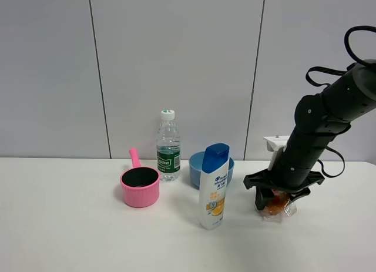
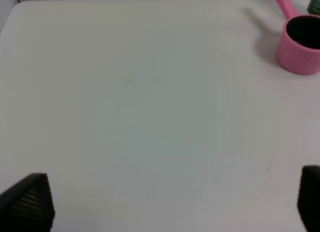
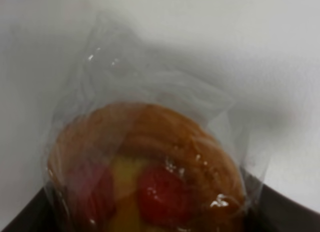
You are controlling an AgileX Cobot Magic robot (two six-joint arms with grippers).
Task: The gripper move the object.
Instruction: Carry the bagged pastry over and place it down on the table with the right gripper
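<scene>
High view: you saw the right claw [image 1: 275,201] clamped on the muffin [image 1: 277,210], on the tabletop [image 1: 88,237] near the shampoo bottle [image 1: 214,187]. Right wrist: the muffin sat between its fingers [image 3: 287,208]. Left wrist: the left claw [image 2: 175,202] stood wide apart.

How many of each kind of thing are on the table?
Bottles: 2 (clear plastic water bottle, white shampoo bottle with blue cap)
Pots: 1 (pink plastic pot)
Bowls: 1 (round blue bowl)
Muffins: 1 (golden-brown muffin in clear wrap)
Total: 5
</scene>
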